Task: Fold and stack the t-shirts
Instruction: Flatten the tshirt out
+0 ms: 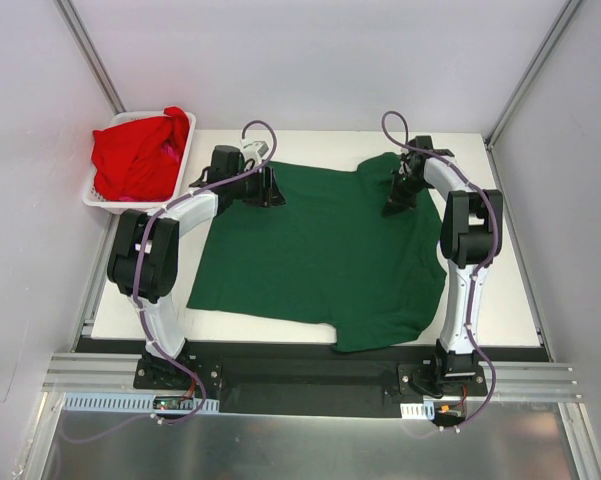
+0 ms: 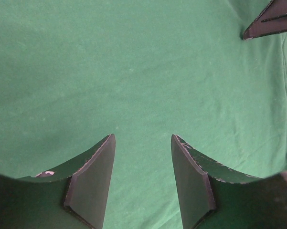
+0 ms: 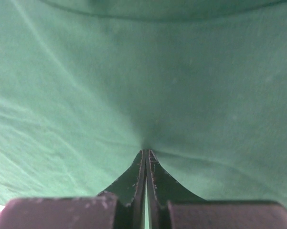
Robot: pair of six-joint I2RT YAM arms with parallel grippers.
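Note:
A dark green t-shirt lies spread flat over the middle of the table. My left gripper hovers over its far left part, open, with only green cloth showing between the fingers. My right gripper is at the shirt's far right part, where the cloth rises in a bunched fold. In the right wrist view its jaws are shut, and the green cloth puckers into creases at their tip. Red t-shirts lie heaped in a basket at the back left.
The white slotted basket stands at the table's far left corner, beside the left arm. White walls close in the table on the back and both sides. A strip of bare white table shows right of the shirt.

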